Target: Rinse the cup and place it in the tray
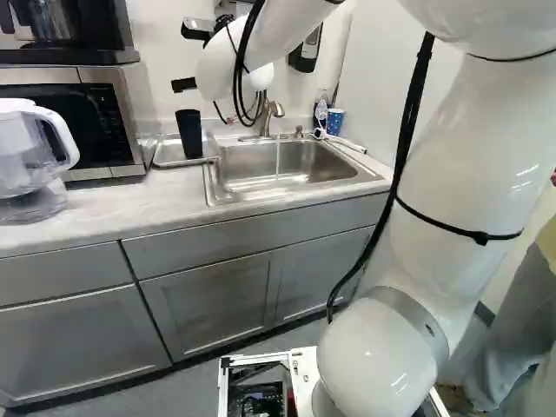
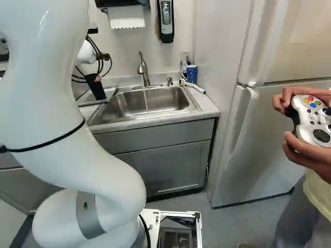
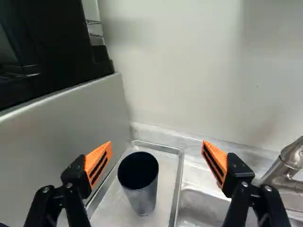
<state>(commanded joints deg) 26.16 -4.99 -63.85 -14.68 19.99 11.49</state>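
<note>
My gripper [image 1: 185, 57] is up near the wall, left of the faucet in the left base view. In the wrist view the gripper [image 3: 156, 145] has its fingers spread wide with nothing between their orange pads. A dark cup [image 3: 143, 195], mouth up, stands in the metal tray [image 3: 176, 189], lower than the fingers and nearer the finger on the microwave side. The same cup [image 1: 189, 134] shows in the left base view beside the sink [image 1: 228, 165]. Water runs from the faucet [image 2: 143, 67] into the basin.
A microwave [image 1: 95, 117] flanks the tray, with a clear pitcher [image 1: 26, 156] farther along the counter. A blue cup [image 2: 192, 74] and a white cord stand behind the sink's corner. A soap dispenser [image 2: 166, 20] hangs on the wall. Hands with a controller [image 2: 315, 119] are at the right.
</note>
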